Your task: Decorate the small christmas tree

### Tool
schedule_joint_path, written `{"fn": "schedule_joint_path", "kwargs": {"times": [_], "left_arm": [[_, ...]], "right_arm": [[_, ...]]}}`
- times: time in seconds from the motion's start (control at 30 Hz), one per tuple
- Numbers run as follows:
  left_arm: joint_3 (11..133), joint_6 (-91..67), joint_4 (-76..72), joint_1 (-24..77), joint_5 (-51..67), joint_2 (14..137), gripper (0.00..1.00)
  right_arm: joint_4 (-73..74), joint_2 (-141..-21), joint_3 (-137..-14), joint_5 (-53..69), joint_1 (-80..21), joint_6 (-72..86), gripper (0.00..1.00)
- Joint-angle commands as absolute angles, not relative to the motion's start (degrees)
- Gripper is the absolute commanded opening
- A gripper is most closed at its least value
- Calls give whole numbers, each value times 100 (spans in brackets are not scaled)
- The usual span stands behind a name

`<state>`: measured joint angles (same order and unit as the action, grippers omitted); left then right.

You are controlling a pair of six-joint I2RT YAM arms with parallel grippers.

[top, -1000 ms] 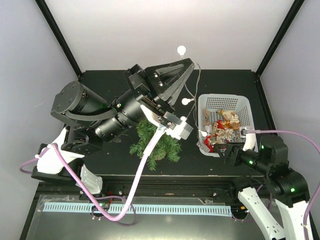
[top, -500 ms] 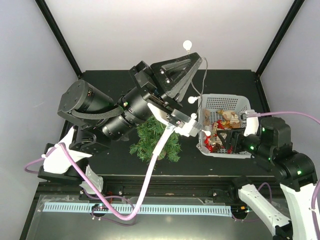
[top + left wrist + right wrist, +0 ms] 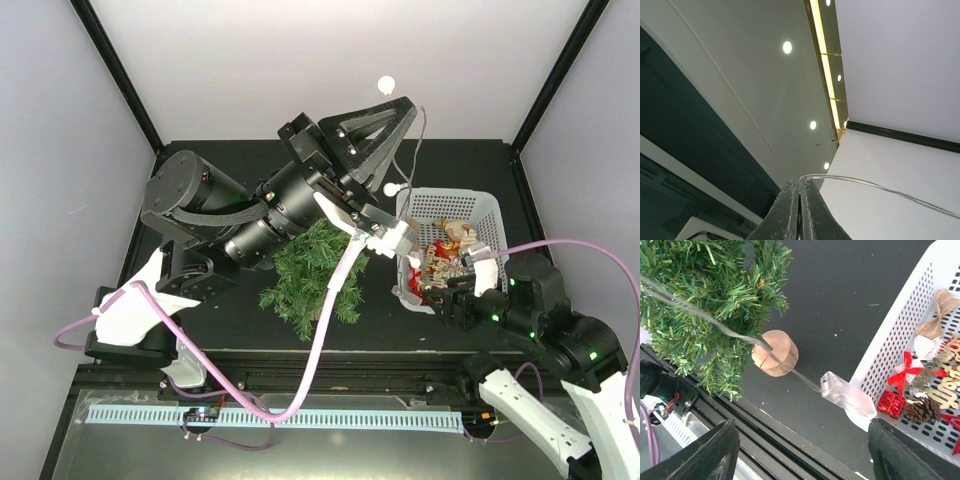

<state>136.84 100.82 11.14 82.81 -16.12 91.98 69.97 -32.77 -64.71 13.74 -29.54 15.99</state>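
The small christmas tree [image 3: 315, 270] stands on the black table, leaning a little; the right wrist view shows its green branches [image 3: 700, 295] and round wooden base [image 3: 775, 352]. My left gripper [image 3: 400, 105] is raised high above the tree and is shut on a thin clear light-string wire [image 3: 880, 187]. The closed fingertips [image 3: 790, 200] pinch the wire's bend. White bulbs [image 3: 392, 187] hang on the wire, which runs down over the tree to a clear plastic box [image 3: 847, 395] by the basket. My right gripper [image 3: 805, 460] hovers open, low over that box, holding nothing.
A white perforated basket [image 3: 450, 195] sits right of the tree. It holds a red gift box [image 3: 891, 403], a pine cone [image 3: 922, 410], a burlap bow [image 3: 938, 315] and other ornaments. The table's near edge and a metal rail [image 3: 765, 440] lie just below the right gripper.
The left arm has moved slightly to the right, carrying the wire and its bulbs. The right gripper is still at the basket's near-left corner.
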Motion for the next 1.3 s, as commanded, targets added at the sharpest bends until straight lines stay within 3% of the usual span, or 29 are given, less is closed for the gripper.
{"fn": "schedule_joint_path", "kwargs": {"times": [0.0,0.57,0.73,0.87,0.97,1.0,1.27], "left_arm": [[13904,9818,1087,8181,-1444,9237,1],[13887,9584,1226,8068,-1406,9220,2],[13887,9504,1267,8068,-1428,9188,2],[13869,9469,1276,8073,-1454,9152,1],[13861,9524,1266,8070,-1499,9096,2],[13860,9553,1261,8076,-1533,9070,2],[13169,9782,1180,8077,-2068,8470,2]], "right_arm": [[6604,-3253,-6295,1683,-3014,1420,72],[4666,-3742,-5269,2556,-3067,1674,73],[4149,-3845,-5029,2314,-3067,1758,70],[3998,-3921,-4845,1792,-3067,1828,50],[4031,-3776,-4863,1163,-3067,2029,11],[4072,-3677,-4912,990,-3064,2080,3],[4923,-3418,-6257,565,-3067,2159,1]]}}
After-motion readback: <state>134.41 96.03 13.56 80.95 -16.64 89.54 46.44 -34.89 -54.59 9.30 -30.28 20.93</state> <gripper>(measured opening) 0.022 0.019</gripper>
